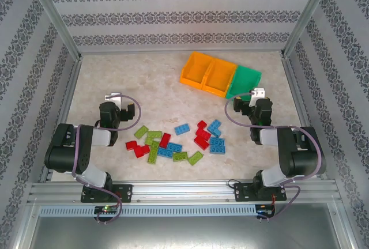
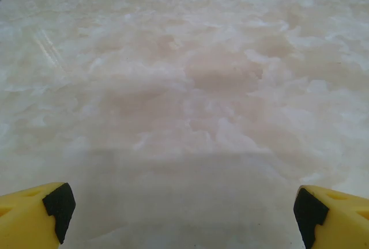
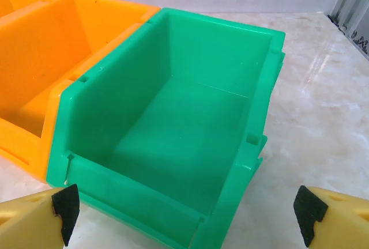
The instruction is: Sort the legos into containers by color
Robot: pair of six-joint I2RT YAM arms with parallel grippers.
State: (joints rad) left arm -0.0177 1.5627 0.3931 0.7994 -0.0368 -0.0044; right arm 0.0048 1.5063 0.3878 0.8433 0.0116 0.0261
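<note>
1. The left claw (image 2: pixel 181 217) has its two yellow fingers wide apart and holds nothing. It hangs low over bare table, at 10 o'clock from the brick pile. I think it is parked there so that the pile stays free to reach.
2. The right claw (image 3: pixel 187 214) is also spread apart and empty. It hangs just in front of the green bin, looking into it, at about 2 o'clock from the pile.
3. The table (image 1: pixel 115 70) is a pale marbled surface and carries all the things of the task.
4. The containers stand touching in a slanted row at 1 o'clock from the table's middle. The two orange bins (image 1: pixel 199 67) are on the 9 o'clock side and the green bin (image 3: pixel 104 116) closes the row at 3 o'clock. Inside the green bin there is nothing, and the orange ones seem empty too. Their low front walls face the arms, probably to make dropping easier.
5. The legos (image 1: pixel 173 142), in red, blue and light green, lie mixed in a loose heap at 6 o'clock, between the two arms and well apart from the bins. In my judgement the sorting has not begun, and the first step is to pick one brick.
</note>
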